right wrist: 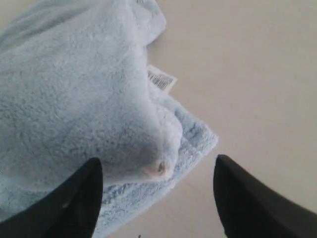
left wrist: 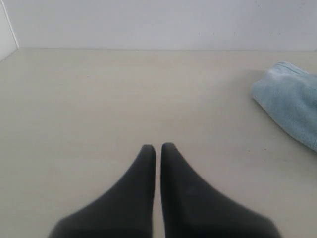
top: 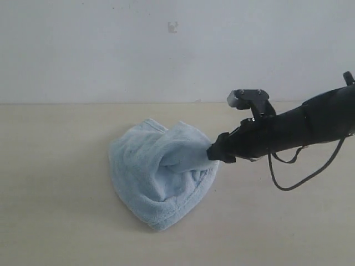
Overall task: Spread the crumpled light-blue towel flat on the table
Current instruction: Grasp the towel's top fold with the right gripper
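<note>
Towel [top: 161, 172] bunched mid table [top: 55, 221], raised fold at its 3 o'clock. Right gripper [right wrist: 156, 163] jaws wide apart around fold, nothing clamped; left gripper [left wrist: 157, 147] pinched together, well apart. Risk imo: pinching doubled layers drags whole heap, no unfolding.

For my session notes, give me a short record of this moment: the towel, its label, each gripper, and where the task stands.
towel: light blue, crumpled in a heap and folded over itself, on the table
label: white, printed, poking out from under a fold
right gripper: open, jaws wide, at the towel's edge with a raised fold between them
left gripper: shut, over bare table, apart from the towel
task: towel not yet spread flat
</note>
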### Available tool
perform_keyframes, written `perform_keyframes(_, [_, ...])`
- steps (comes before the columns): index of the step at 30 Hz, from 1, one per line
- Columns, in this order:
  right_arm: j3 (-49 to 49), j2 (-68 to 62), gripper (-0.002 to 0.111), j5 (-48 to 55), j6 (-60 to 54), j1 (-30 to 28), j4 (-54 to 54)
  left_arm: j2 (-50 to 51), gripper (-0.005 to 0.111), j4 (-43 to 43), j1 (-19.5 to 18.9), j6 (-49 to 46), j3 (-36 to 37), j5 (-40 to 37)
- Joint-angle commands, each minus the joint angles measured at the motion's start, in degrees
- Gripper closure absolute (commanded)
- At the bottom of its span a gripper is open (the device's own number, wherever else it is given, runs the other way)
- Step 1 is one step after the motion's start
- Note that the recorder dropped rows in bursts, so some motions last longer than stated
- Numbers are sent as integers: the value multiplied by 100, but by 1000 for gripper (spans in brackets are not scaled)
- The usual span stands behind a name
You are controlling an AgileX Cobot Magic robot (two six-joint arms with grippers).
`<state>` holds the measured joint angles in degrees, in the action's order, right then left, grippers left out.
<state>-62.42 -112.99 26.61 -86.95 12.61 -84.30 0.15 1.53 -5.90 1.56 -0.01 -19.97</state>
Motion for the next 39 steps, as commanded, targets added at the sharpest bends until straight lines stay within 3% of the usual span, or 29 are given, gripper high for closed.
perform_keyframes(1, [-326,-420,47,1121,-55,-10,-25,-15,103,4,-16,-4,1,32])
perform_keyframes(3, [-507,-569,49,1837,-227,-10,-25,-15,103,4,-16,-4,1,44])
perform_keyframes(5, [-629,-626,59,2187,-401,-10,-25,-15,103,4,-16,-4,1,44])
perform_keyframes(9, [-864,-516,108,2009,-223,-35,-1,-15,103,4,-16,-4,1,44])
perform_keyframes(13, [-1026,-17,109,2279,297,-198,-31,-15,103,4,-16,-4,1,44])
perform_keyframes(18, [-1319,1119,109,4082,563,-411,-68,-15,103,4,-16,-4,1,44])
perform_keyframes(21, [-1362,1828,109,4335,691,-318,20,-15,103,4,-16,-4,1,44])
perform_keyframes(24, [-1362,2412,109,4335,894,-47,782,-15,103,4,-16,-4,1,44])
perform_keyframes(27, [-1329,2544,109,4335,1294,337,2297,-15,103,4,-16,-4,1,44])
perform_keyframes(30, [-868,2422,109,3047,2322,705,3296,-15,103,4,-16,-4,1,44])
perform_keyframes(33, [-145,2095,104,1717,3040,974,3340,-15,103,4,-16,-4,1,44])
perform_keyframes(39, [166,1546,72,1699,2253,1335,2486,-15,103,4,-16,-4,1,44])
